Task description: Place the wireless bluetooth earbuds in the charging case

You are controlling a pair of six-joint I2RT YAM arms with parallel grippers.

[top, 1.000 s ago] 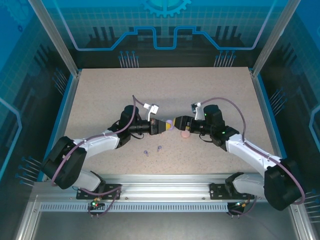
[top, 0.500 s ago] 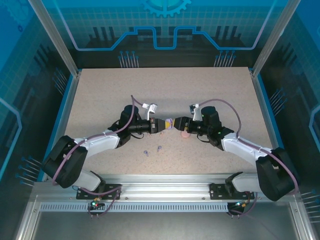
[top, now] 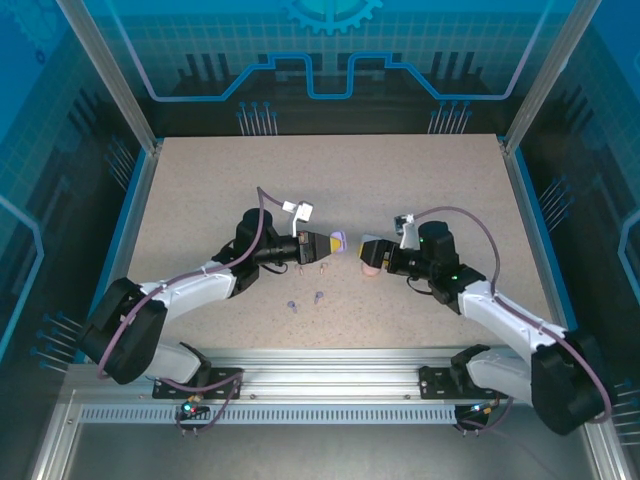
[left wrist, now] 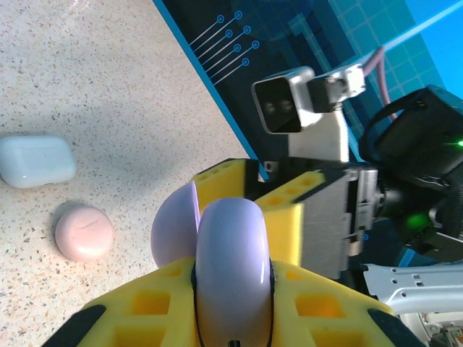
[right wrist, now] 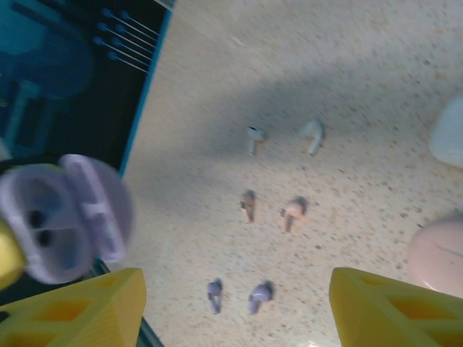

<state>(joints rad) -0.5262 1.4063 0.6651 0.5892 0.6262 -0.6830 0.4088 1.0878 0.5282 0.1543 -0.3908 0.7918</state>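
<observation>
Speckled beige worktop (top: 200, 190) fills the floor of a blue-walled enclosure, and both arms meet over its middle. We see the left tool (top: 325, 243) clamped on the purple charging case (left wrist: 231, 271), which it holds off the surface with the lid swung open and the 2 sockets turned toward the right arm. We judge that this presents the case so earbuds can be fed in.

The right tool (top: 372, 248) stands wide with nothing between its fingers, hovering just beside the pink case (top: 371, 268). All 6 earbuds lie loose on the worktop in 3 pairs: white earbuds (right wrist: 312, 135), pink earbuds (right wrist: 293, 213) and purple earbuds (right wrist: 259, 295), so none is seated yet. The white case (left wrist: 36, 160) rests closed near the pink one.

From above, the earbuds are mere specks. The right wrist view is blurred, and its right edge cuts off the pink and white cases. We cannot tell how deep the left tool's grip sits.
</observation>
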